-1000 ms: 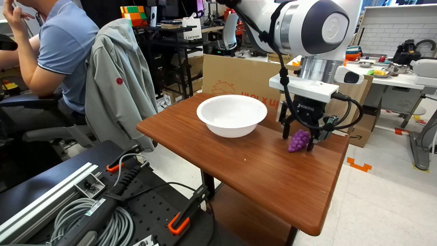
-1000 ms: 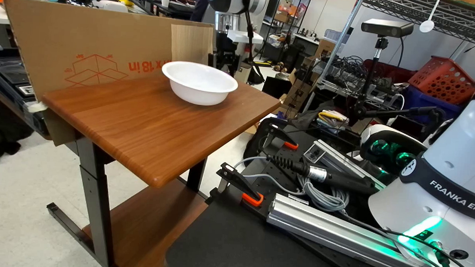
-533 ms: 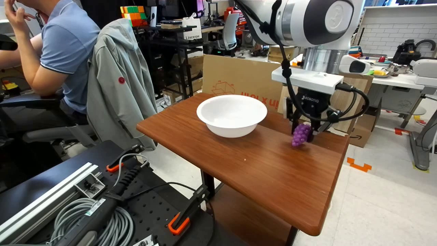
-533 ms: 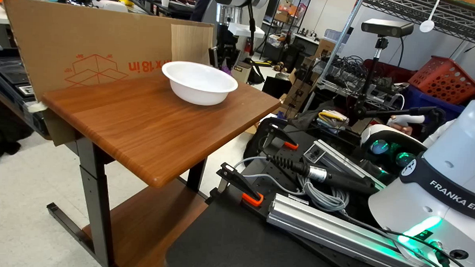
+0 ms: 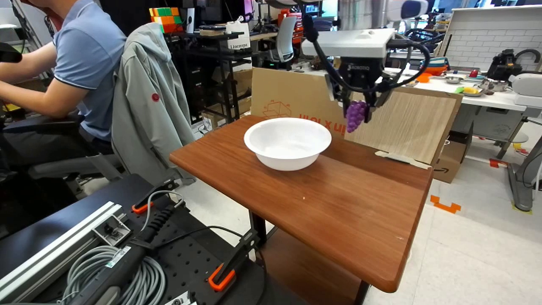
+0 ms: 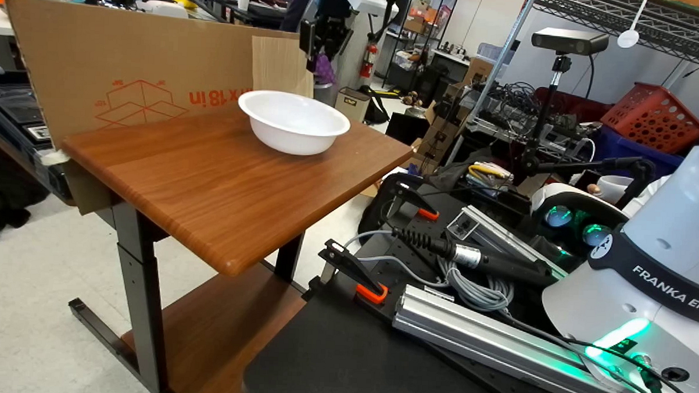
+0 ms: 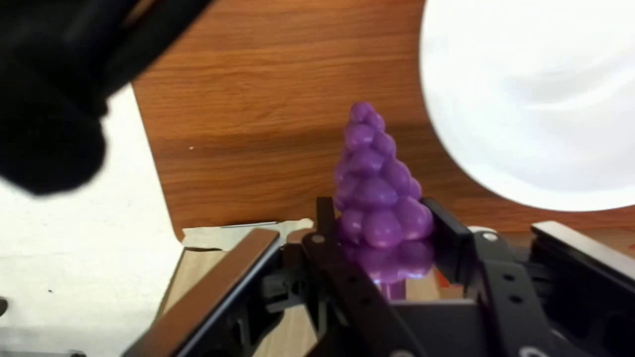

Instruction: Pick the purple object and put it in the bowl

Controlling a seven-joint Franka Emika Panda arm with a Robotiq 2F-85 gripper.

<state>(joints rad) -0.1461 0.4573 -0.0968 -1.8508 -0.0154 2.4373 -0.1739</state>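
A: What is the black Robotiq end effector (image 5: 356, 114) doing?

B: It is gripping the small, lumpy purple toy grape bunch (image 7: 377, 193), with its black fingers (image 7: 452, 243) pressing on both sides.

A: And where is the bunch hanging?

B: In mid-air, its tapered end pointing downward. It is hovering above the brown wood-grain worktop (image 5: 338, 203), near the wide, round white bowl (image 5: 288, 161) but apart from it.

A: How is the surface looking?

B: The bowl is standing upright on it. A small pale speck (image 5: 303, 198) is showing on the wood, and torn cream tape (image 5: 408, 160) is lying along one edge. A pale wood-grain panel (image 5: 402, 125) is rising there, partly covering a tan cardboard sheet (image 5: 292, 89) with orange-red print.

A: And what is the room showing?

B: A person (image 5: 87, 55) in a light-blue short-sleeved shirt is sitting on a grey-and-black chair (image 5: 63, 167), and a grey hooded jacket (image 5: 148, 80) is hanging over its back. Looped grey cable (image 5: 146, 279) is lying on a black perforated board (image 5: 190, 258). In an exterior view, the white robot base (image 6: 584, 309) is glowing green, and a red perforated plastic basket (image 6: 649, 117) is resting near a metal wire shelf (image 6: 669, 27).
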